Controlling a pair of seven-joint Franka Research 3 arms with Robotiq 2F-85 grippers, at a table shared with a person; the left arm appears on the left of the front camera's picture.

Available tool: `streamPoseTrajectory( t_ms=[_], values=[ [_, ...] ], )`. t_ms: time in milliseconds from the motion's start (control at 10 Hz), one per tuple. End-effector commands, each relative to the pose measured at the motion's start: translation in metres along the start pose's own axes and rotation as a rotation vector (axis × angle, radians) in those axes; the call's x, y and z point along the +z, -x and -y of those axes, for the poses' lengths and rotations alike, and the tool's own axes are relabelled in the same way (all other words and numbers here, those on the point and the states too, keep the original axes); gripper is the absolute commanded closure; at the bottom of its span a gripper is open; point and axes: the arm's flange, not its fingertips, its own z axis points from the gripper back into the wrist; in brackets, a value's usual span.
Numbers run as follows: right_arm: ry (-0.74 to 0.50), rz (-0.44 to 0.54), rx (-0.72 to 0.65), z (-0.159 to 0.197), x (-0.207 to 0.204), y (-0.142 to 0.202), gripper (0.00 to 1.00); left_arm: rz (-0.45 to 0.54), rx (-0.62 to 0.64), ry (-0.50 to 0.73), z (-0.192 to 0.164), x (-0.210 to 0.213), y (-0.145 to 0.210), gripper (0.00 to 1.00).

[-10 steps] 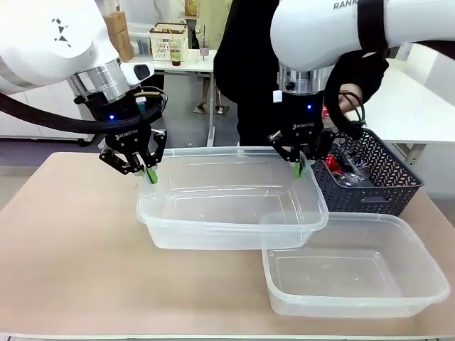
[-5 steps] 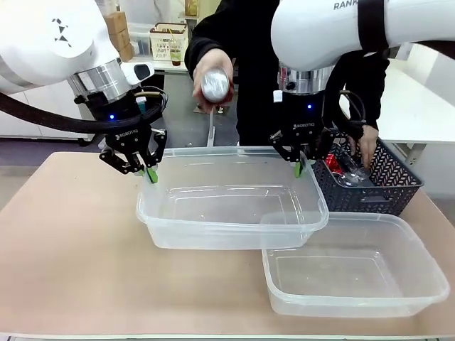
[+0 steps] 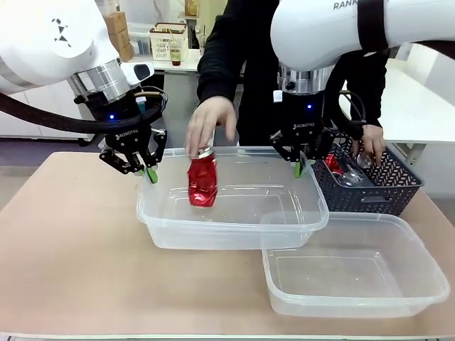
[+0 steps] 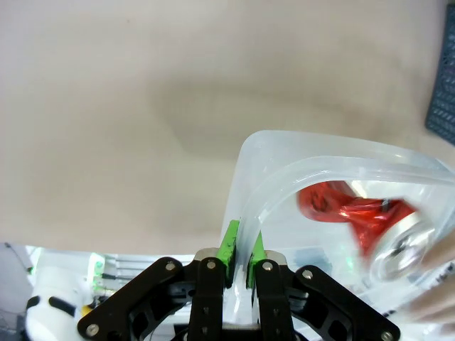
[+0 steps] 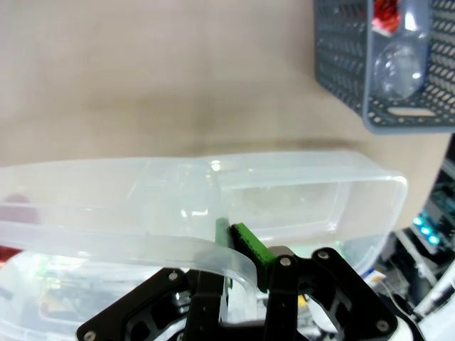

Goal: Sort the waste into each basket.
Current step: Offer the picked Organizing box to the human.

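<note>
Above the beige table [image 3: 71, 249], your left gripper [image 3: 151, 174] and right gripper [image 3: 298, 169] each clench the rolled rim of the far clear plastic tub [image 3: 170, 213]. They are likely steadying it while the person's hand [image 3: 210, 124] lowers a crushed red can [image 3: 202, 181] inside.

The left claw [image 4: 242, 246] rises from the bottom edge with its green pads [image 4: 229, 243] pinched together on the rolled rim of a clear tub [image 4: 334, 145], at one rounded corner. The tub's wall curves up and away to the right of the claw. Inside it, right of the claw and a little beyond the fingertips, a crumpled red can [image 4: 359, 217] shows through the plastic, its silver end turned toward the lower right and smeared by blur. Beyond and left of the claw lies the bare beige bench [image 4: 142, 106]. Far off to the upper right, the corner of a dark lattice basket [image 4: 442, 106] meets the picture's edge.
</note>
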Motion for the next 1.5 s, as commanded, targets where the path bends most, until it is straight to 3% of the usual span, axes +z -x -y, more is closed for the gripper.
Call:
streamPoseTrajectory(
  t_ms=[0,1400],
  values=[
    [0.022,-0.004,0.004,0.0015,-0.0024,0.0008,0.94,0.007,0.021,0.043,0.0017,0.0107,0.0022,0.93],
    [0.022,-0.004,0.004,0.0015,-0.0024,0.0008,0.94,0.007,0.021,0.043,0.0017,0.0107,0.0022,0.93]
  ],
)
